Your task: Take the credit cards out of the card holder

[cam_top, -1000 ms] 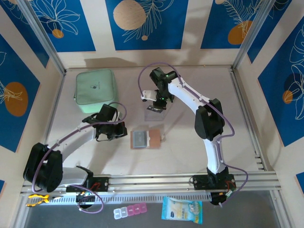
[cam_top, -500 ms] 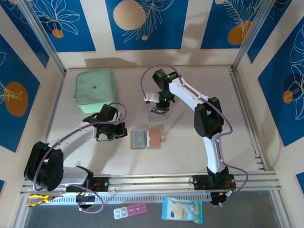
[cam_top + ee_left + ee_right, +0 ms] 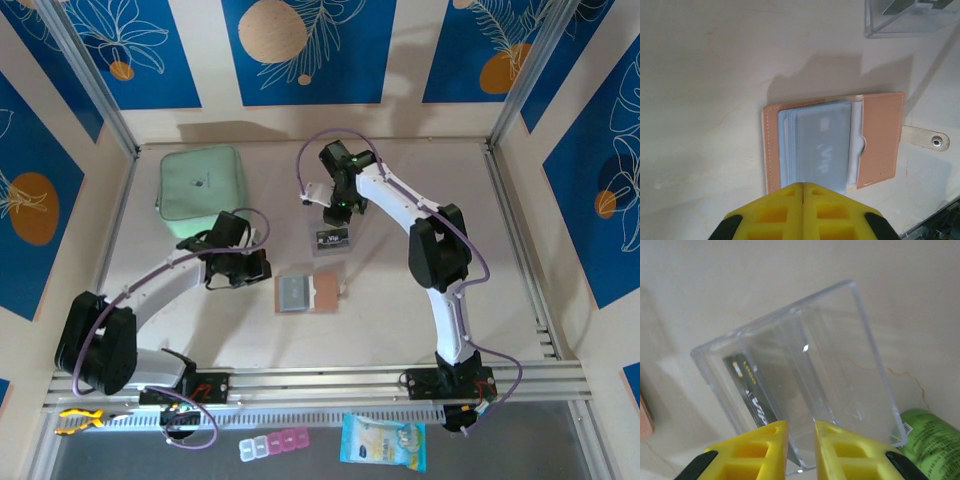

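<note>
The card holder (image 3: 308, 294) lies spread open on the surface (image 3: 400, 320), and everything here is best placed from it. Just beyond its far edge stands the clear box (image 3: 331, 240), and what has changed is inside: a dark credit card (image 3: 331, 238) that a second ago hung in the right pincer (image 3: 338, 210) above the box now lies flat on the box floor. The right wrist view confirms it, showing the credit card (image 3: 752, 390) through the clear wall (image 3: 840, 365), with the right pincer (image 3: 801, 427) parted by a narrow gap and nothing between its fingers. So one card is delivered and that arm is free.

The left pincer (image 3: 262, 268) has edged in and sits just left of the card holder. Its fingers are pressed together and empty, as its own camera shows (image 3: 803, 186).

Below it the card holder (image 3: 880, 140) is not yet emptied. The remaining cards (image 3: 822, 145) sit stacked in the grey-blue sleeves on its left half, the top one marked VIP. By my reading the job is partly done, and another pull from the sleeves comes next
</note>
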`<state>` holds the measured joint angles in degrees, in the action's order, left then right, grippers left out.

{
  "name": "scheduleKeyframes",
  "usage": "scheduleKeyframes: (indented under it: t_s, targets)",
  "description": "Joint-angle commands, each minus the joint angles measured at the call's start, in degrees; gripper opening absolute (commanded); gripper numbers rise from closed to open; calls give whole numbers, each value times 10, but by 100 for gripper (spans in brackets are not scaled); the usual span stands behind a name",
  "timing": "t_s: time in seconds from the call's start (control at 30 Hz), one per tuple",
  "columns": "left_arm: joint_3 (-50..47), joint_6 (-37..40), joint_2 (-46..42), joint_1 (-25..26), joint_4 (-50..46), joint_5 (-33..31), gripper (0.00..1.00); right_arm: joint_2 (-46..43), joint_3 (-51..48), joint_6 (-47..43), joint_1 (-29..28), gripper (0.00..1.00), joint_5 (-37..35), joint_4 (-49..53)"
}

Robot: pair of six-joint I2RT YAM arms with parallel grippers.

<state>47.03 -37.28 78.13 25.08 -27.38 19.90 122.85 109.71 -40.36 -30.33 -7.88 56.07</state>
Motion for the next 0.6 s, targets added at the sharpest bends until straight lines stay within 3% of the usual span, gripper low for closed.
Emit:
scheduleKeyframes:
  t_s: [0.0, 0.13, 0.27, 0.37, 0.57]
  targets:
    - [22, -11, 15, -6, 16, 21, 3, -28, -11, 133, 3, 21, 32, -23]
    - [28, -21, 26, -6, 30, 20, 4, -30, -20, 327, 17, 20, 29, -22]
    - [24, -34, 29, -6, 47, 18, 3, -60, -90, 506, 29, 15, 50, -57]
    - [21, -41, 35, -6, 60, 19, 4, -82, -141, 596, 31, 13, 76, -96]
    - [23, -45, 41, -3, 64, 25, 3, -101, -198, 656, 30, 5, 105, -162]
